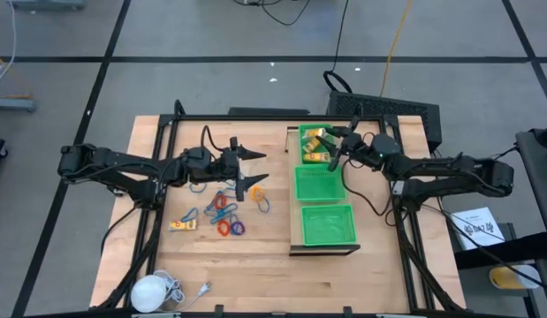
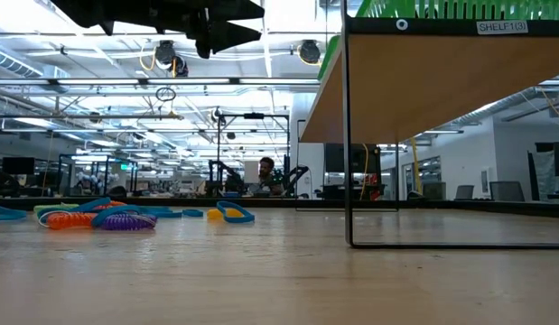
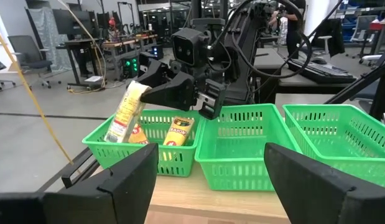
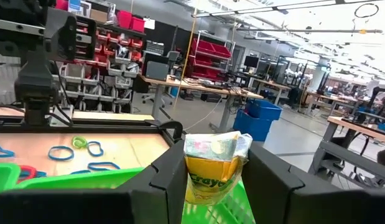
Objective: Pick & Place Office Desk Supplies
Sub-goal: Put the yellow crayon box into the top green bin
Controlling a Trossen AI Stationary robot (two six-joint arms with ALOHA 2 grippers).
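Right gripper (image 4: 212, 180) clamping upright yellow packet (image 4: 211, 167), left gripper (image 1: 248, 170) spread, empty.

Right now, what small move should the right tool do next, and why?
Probably lower a little and open. The right tool holds a yellow packet above the far green basket, which already has packets inside.

The word "Crayola" runs across the yellow packet (image 4: 211, 173) pinched between the right gripper (image 4: 212, 180) fingers, and a small white label (image 2: 502, 27) reading "SHELF1(3)" sits on the top edge of the wooden shelf (image 2: 442, 81) seen from table height.
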